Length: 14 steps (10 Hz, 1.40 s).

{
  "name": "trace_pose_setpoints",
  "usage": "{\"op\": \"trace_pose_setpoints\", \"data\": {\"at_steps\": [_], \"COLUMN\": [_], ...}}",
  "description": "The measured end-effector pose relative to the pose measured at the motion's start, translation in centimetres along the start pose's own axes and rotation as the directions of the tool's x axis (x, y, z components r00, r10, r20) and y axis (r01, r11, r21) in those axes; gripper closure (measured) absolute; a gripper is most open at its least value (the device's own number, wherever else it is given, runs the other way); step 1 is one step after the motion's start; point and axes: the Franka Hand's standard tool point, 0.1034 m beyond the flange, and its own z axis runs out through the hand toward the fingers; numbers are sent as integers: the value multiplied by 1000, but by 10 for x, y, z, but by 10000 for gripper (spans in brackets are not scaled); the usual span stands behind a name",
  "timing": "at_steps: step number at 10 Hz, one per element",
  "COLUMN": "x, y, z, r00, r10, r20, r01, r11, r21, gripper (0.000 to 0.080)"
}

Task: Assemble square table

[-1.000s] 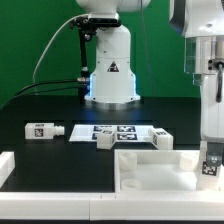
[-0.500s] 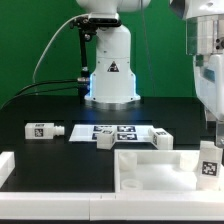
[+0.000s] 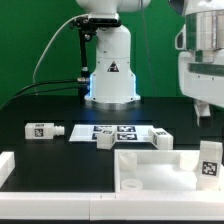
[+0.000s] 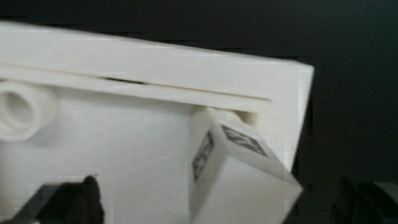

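White tabletop (image 3: 150, 170) on the desk (image 3: 40, 105) in the exterior view, tagged leg (image 3: 209, 160) upright at its corner on the exterior view's right, end effector (image 3: 202, 108) above, wide open, empty. Wrist view: tagged leg (image 4: 231, 150) in the tabletop's corner. Likely leg-fitting; next, fetch the loose leg (image 3: 45, 130).

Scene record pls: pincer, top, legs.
pincer: open, empty, raised over corner leg
top: rim up, at table's near edge
corner leg: standing at top's corner, exterior view's right; seated or not, cannot tell
loose legs: three behind top, two by marker board
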Motion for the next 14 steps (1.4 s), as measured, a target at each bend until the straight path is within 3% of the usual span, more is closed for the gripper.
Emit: {"op": "trace_pose_setpoints", "data": {"at_steps": [1,2,5,6,8,10,11,12,14], "x": [-2,0,2,2,1,-20,-15,-11,-9], "y": [3,0,1,2,21,41,44,40,58], "z": [2,3,4,5,16,28,26,24,28], "r00": [995,995,959,929,873,780,741,703,574], "r10": [-98,-97,-279,-368,-488,-620,-669,-709,-819], "r20": [-8,-35,-43,-44,-12,-83,-59,-66,-15], "r01": [98,98,281,369,488,619,667,707,816], "r11": [995,995,960,929,873,784,743,706,573], "r21": [-7,34,23,16,-23,-33,-52,-53,-74], "gripper": [151,151,151,151,151,151,151,151,151]}}
